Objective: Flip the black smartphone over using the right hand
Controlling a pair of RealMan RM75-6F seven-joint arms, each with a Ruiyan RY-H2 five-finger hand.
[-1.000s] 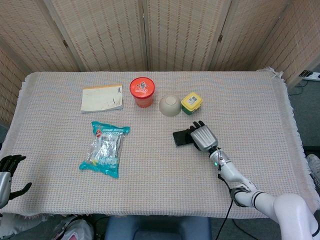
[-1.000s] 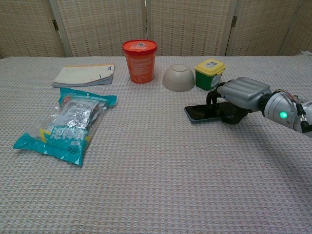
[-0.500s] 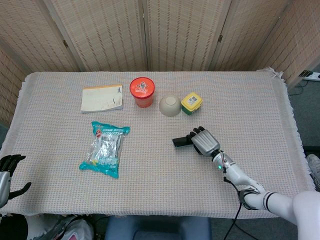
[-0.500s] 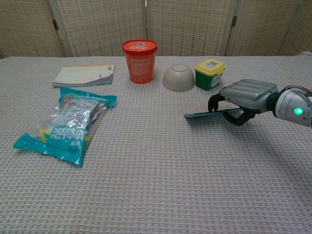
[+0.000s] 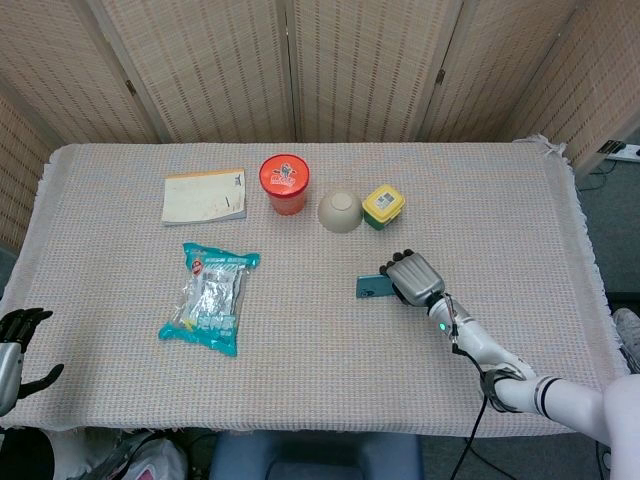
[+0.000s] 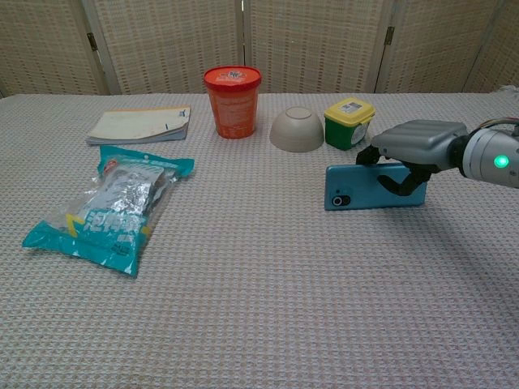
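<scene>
1. The smartphone (image 6: 375, 186) stands on its long edge on the woven tablecloth (image 6: 243, 308), right of centre and just in front of the yellow-lidded jar (image 6: 349, 122). Its blue back and camera lens face the chest camera.
2. The right hand (image 6: 412, 150) reaches over the phone from the right. Its fingers (image 6: 393, 180) curl down over the top edge and the blue back, gripping the phone at its right half.
3. The left hand (image 5: 20, 340) shows at the table's near left corner, far from the phone. It holds nothing, and its fingers look loosely curled.
4. The phone appears thin, rigid and smooth, so it is likely light but slippery, and it could tip off its narrow edge.
5. The glass face could be damaged by a hard drop. The soft cloth should cushion it and give some grip.
6. The long edges look like the safest hold, letting the phone be lowered gently with the blue back facing up.
</scene>
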